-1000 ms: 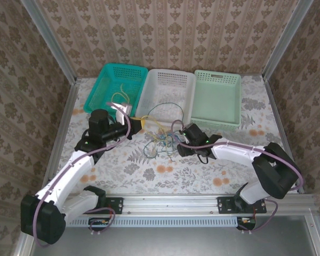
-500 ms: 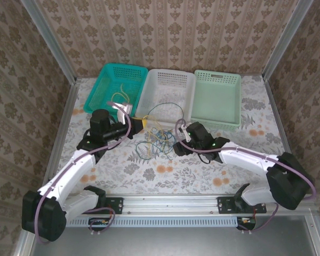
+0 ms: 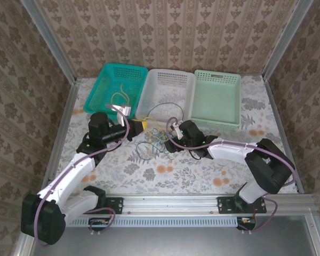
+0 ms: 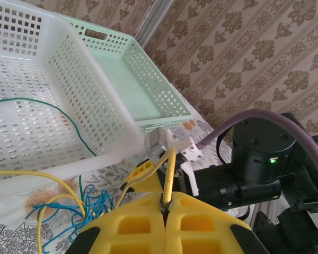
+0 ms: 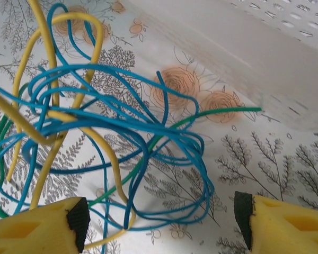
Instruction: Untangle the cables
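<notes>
The cables (image 3: 152,142) lie in a blue, yellow and green tangle on the flowered table in front of the white basket (image 3: 168,80). My left gripper (image 3: 141,126) sits at the tangle's left and is shut on a yellow cable (image 4: 170,174), which rises from between the closed yellow fingers (image 4: 132,222). My right gripper (image 3: 168,140) is at the tangle's right edge. Its jaws (image 5: 160,217) stand open low over the table, with blue loops (image 5: 148,132), a yellow cable (image 5: 108,159) and a green cable (image 5: 222,111) lying between and ahead of them.
Three baskets line the back: teal (image 3: 104,90) with a loose yellow cable (image 3: 119,97) inside, white in the middle with a green cable (image 3: 162,105) trailing into it, and light green (image 3: 217,114). Patterned walls enclose the table. The two grippers are close together.
My right gripper has moved left, up to the tangle. The tangle has shifted slightly. The left gripper has stayed about where it was, holding the yellow cable.
</notes>
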`<state>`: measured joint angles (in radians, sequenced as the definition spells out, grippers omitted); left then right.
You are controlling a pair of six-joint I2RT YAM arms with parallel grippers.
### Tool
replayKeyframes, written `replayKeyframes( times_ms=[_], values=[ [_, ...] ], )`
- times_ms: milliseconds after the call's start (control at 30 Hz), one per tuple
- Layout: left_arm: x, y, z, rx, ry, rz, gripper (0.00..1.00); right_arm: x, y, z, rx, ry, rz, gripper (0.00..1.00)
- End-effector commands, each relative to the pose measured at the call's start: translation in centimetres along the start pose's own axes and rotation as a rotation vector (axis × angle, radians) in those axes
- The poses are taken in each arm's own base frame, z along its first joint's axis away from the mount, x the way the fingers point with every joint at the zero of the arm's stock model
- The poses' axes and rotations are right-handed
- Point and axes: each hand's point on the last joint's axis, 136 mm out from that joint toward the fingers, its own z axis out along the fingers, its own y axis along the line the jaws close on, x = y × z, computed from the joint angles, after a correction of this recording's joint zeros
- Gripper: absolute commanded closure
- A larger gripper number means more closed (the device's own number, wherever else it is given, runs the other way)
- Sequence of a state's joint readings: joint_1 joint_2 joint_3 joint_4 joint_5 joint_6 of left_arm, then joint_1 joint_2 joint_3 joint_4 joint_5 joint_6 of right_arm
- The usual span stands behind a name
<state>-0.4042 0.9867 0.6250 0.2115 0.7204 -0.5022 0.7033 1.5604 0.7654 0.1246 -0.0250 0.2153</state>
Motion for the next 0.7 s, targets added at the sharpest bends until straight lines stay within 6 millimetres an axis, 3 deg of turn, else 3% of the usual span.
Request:
replayKeyframes(
  times_ms=[0,133,300,400,533,667],
  values=[
    [-1.1,-1.6,-0.3,0.076,-0.045,0.016,1.00,-2.0,0.8,0.8,-0.021,-0.044,0.009,0.25],
    [-1.3,-2.2,-0.3,0.111,-0.052,0.006,1.00,-1.5,0.3,1.8,0.004,-0.025,0.002,0.28],
    [-1.0,-2.4,-0.4,0.130,-0.050,-0.007,1.00,-1.4,0.0,2.2,0.018,-0.032,0.005,0.41],
    [-0.9,-2.4,-0.5,0.135,-0.057,-0.014,1.00,-1.3,-0.2,2.3,0.025,-0.034,-0.006,0.54],
    [-1.0,-2.2,-0.6,0.129,-0.065,-0.020,1.00,-1.1,-0.2,2.1,0.025,-0.026,-0.012,0.82],
    [-1.3,-1.7,-1.0,0.104,-0.075,-0.019,1.00,0.0,-0.9,1.2,0.059,0.000,-0.003,0.94]
  ],
)
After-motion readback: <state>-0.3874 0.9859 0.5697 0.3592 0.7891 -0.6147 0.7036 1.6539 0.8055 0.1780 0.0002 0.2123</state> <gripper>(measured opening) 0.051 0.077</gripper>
